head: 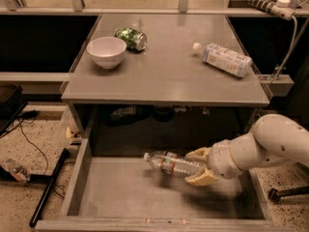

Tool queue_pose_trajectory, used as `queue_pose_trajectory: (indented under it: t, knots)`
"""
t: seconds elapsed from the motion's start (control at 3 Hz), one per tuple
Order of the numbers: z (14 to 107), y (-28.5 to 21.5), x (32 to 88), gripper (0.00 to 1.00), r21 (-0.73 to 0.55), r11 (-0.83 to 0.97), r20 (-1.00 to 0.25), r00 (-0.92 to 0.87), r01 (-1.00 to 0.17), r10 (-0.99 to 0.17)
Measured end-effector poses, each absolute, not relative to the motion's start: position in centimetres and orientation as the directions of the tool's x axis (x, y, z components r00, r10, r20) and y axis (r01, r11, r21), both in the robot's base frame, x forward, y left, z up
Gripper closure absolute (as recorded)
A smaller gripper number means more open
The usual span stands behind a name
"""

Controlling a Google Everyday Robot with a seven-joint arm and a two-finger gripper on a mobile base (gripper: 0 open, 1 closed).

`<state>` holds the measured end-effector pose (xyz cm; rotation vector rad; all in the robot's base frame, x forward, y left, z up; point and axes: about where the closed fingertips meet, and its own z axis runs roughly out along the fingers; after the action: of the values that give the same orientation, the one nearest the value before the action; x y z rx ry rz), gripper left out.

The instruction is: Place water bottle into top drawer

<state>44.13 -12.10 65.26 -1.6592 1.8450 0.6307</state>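
The clear ribbed water bottle [170,164] with a red-and-blue label band lies on its side, cap pointing left, held just above the floor of the open grey top drawer [120,197]. My gripper [199,166] comes in from the right on a white arm and is shut on the bottle's base end, its tan fingers [201,177] above and below it. The bottle is over the middle-right of the drawer.
On the tabletop [169,76] stand a white bowl [106,51], a crushed green can [131,37] and an opaque white-labelled bottle [223,59] lying on its side. Cables and a black pole lie on the floor at left. A black-and-white segmented tube [263,1] is at the upper right.
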Motion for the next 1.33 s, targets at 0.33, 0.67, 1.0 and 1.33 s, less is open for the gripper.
queue_pose_trajectory:
  t: [0.33, 0.67, 1.0, 1.33]
  knots:
    - [62.6, -11.2, 44.0, 1.0, -0.014, 0.123, -0.68, -0.08, -0.992, -0.729]
    - [61.3, -10.8, 44.7, 1.0, -0.046, 0.159, -0.668, -0.088, -0.986, -0.739]
    - [61.3, -10.9, 44.9, 0.81, -0.054, 0.165, -0.668, -0.087, -0.985, -0.739]
    - [61.3, -10.8, 44.9, 0.58, -0.054, 0.165, -0.668, -0.087, -0.985, -0.739]
